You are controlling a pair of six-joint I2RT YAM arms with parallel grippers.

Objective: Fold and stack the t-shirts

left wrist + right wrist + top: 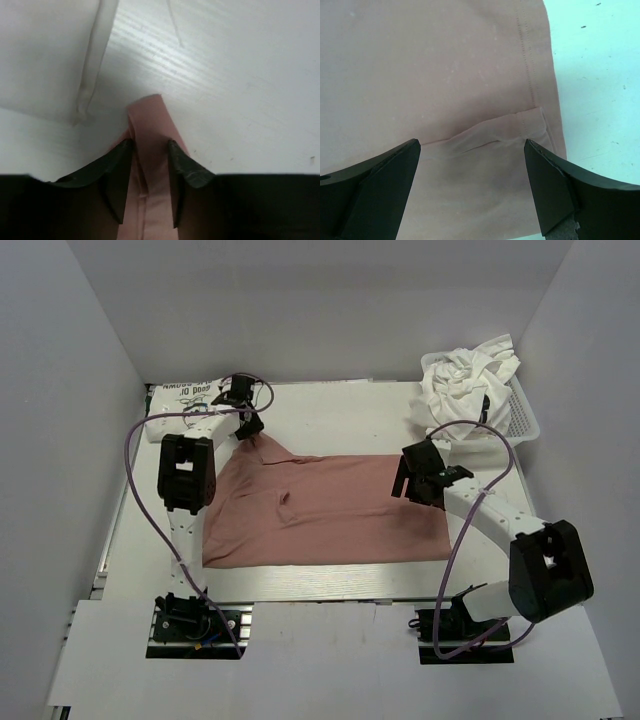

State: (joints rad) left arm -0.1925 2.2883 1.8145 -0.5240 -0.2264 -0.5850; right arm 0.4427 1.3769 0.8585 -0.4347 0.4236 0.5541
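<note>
Pink t-shirt [330,510], long axis running left-to-right across mid-frame: left gripper [150,148] pinches its upper-left corner — right gripper [472,150], jaws wide, hovers over the right-hand edge.

Plain white panel walls [320,300] close in a pale, faintly wood-grained tabletop [340,415] on three sides (left, far and right); a white sheet [330,660] covers the near edge under even, soft light.

Pink tee [340,515] is soft matt cloth w/ stitched hem; table [340,415] smooth, matt white, faint grain.
</note>
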